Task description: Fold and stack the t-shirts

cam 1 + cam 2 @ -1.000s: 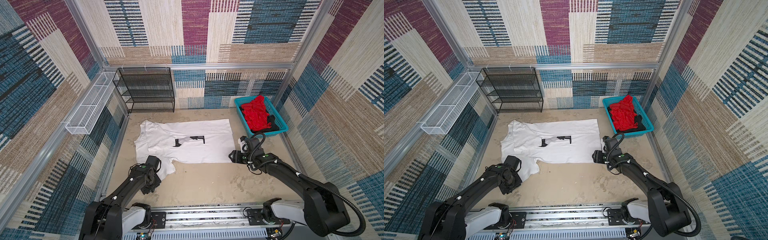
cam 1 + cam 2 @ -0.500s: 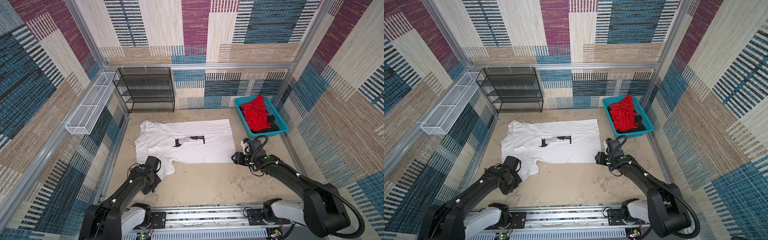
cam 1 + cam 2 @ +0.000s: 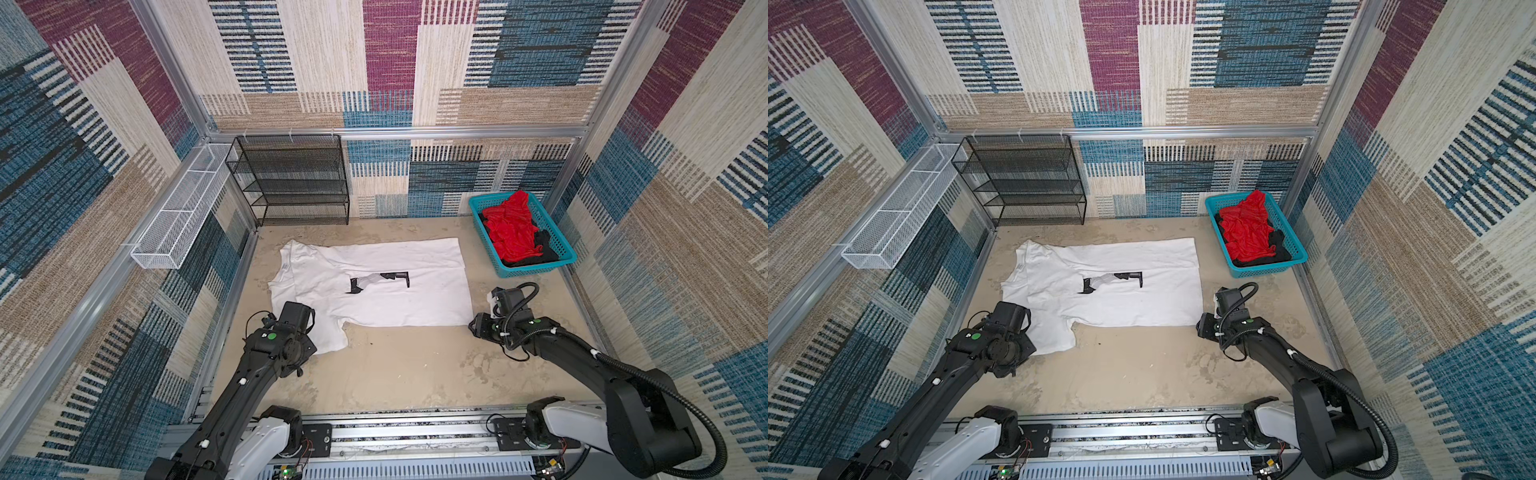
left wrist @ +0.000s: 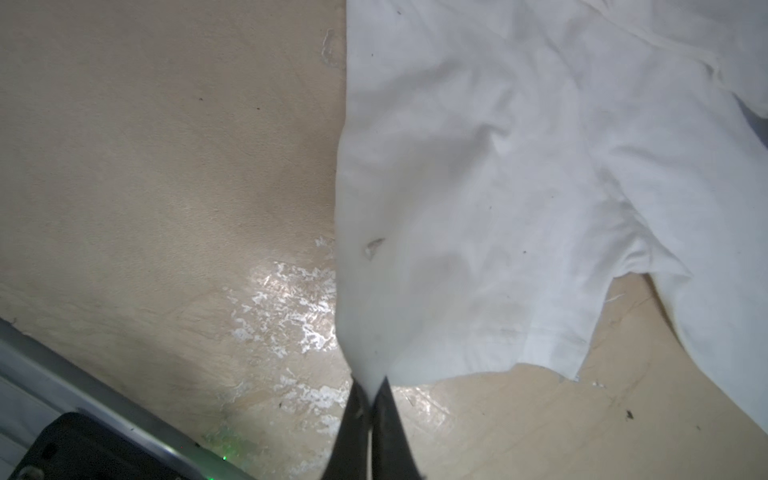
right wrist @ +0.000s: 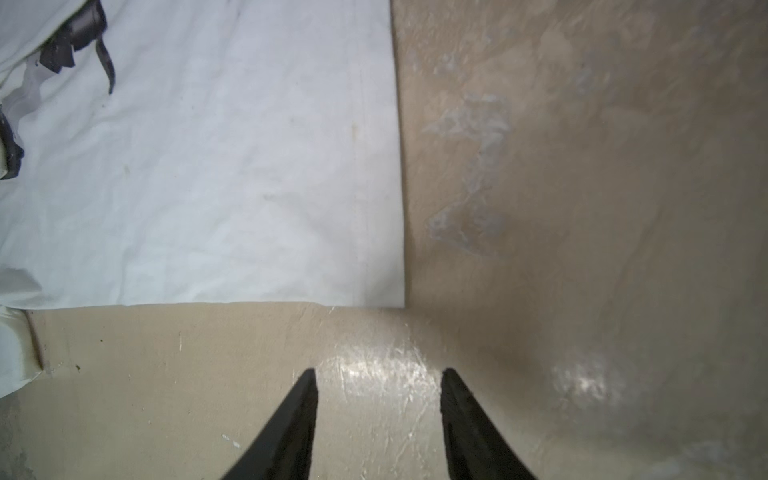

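Note:
A white t-shirt (image 3: 374, 286) with a black-and-grey print lies flat on the beige floor in both top views, neck to the left. My left gripper (image 4: 370, 388) is shut on the near corner of its sleeve (image 4: 478, 291), and the cloth rises into the tips. My right gripper (image 5: 378, 382) is open with only bare floor between its fingers. It sits just off the shirt's near right hem corner (image 5: 395, 299), as a top view also shows (image 3: 478, 326). A red t-shirt (image 3: 511, 230) lies crumpled over a black t-shirt (image 3: 540, 249) in the turquoise basket (image 3: 536, 270).
A black wire rack (image 3: 295, 183) stands against the back wall. A white wire basket (image 3: 178, 212) hangs on the left wall. The arms' metal rail (image 3: 395, 432) runs along the front edge. Patterned walls enclose the floor on three sides.
My left gripper has shut on the sleeve corner. My right gripper has drawn back slightly from the hem corner toward the front right, and its jaws have narrowed.

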Motion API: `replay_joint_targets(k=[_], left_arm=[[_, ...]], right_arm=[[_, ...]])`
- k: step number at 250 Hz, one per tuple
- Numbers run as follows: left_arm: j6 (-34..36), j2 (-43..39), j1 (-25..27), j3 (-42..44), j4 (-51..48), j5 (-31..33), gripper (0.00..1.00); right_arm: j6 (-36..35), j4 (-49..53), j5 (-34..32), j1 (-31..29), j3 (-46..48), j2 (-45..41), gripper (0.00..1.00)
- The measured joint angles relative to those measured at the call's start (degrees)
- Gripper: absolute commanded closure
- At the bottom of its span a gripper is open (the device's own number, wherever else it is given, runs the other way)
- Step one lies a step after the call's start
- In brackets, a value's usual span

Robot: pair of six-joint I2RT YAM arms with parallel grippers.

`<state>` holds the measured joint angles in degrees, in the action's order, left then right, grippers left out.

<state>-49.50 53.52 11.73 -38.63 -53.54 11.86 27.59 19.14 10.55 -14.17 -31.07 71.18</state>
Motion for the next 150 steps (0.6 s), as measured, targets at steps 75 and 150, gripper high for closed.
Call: replay_joint_targets(k=[75, 150], left_arm=[[0.6, -1.4, 0.0, 0.5, -0.6, 0.4, 1.00], [1.1, -1.4, 0.0, 0.7, -0.3, 0.2, 1.00]], right_arm=[[0.2, -5.5, 0.0, 0.0, -0.8, 6.5, 0.57], [0.2, -11.2, 0.0, 0.0, -1.2, 9.9, 0.81]])
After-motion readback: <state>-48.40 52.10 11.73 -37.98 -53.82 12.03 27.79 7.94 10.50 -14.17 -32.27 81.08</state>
